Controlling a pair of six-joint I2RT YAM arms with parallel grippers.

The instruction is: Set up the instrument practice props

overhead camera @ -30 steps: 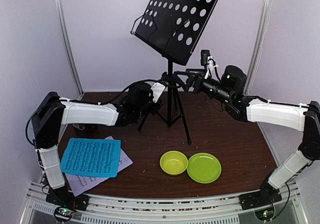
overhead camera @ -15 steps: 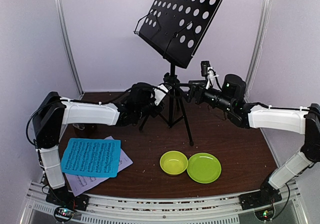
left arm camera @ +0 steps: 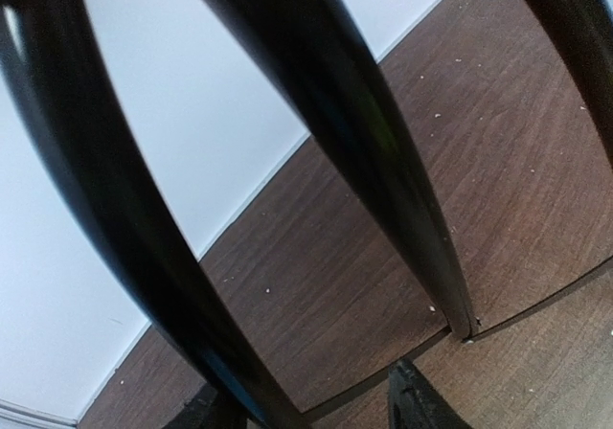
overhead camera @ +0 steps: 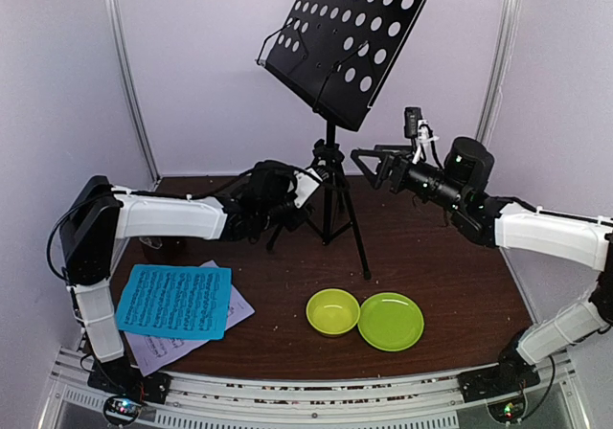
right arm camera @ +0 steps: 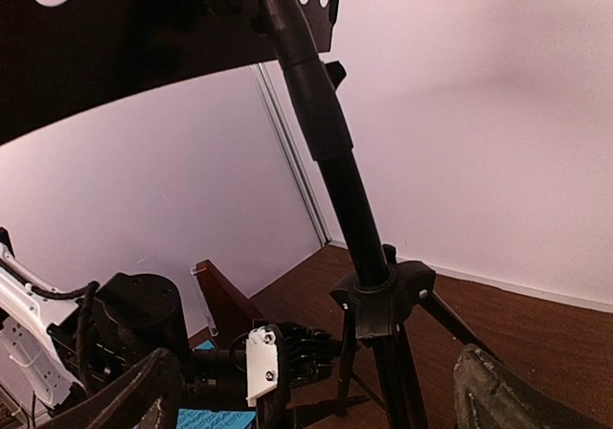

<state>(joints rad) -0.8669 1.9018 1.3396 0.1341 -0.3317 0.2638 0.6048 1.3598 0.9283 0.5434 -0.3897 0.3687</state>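
A black music stand (overhead camera: 329,175) is seen standing upright at the back middle of a brown table (overhead camera: 441,285), its perforated desk tilted high above. The left gripper (left arm camera: 306,408) is low at the tripod, its fingers partly spread with one leg between them and a gap left on one side. The right gripper (overhead camera: 366,164) is spread wide beside the pole, clear of it. A blue sheet (overhead camera: 175,301) lies on a pale sheet (overhead camera: 163,349) at the near left, well apart from the stand. The stand appears to be placed and about to be let go. The left fingers should be drawn straight back along the leg so nothing is hooked, since the top-heavy stand could easily be tipped by a nudge.
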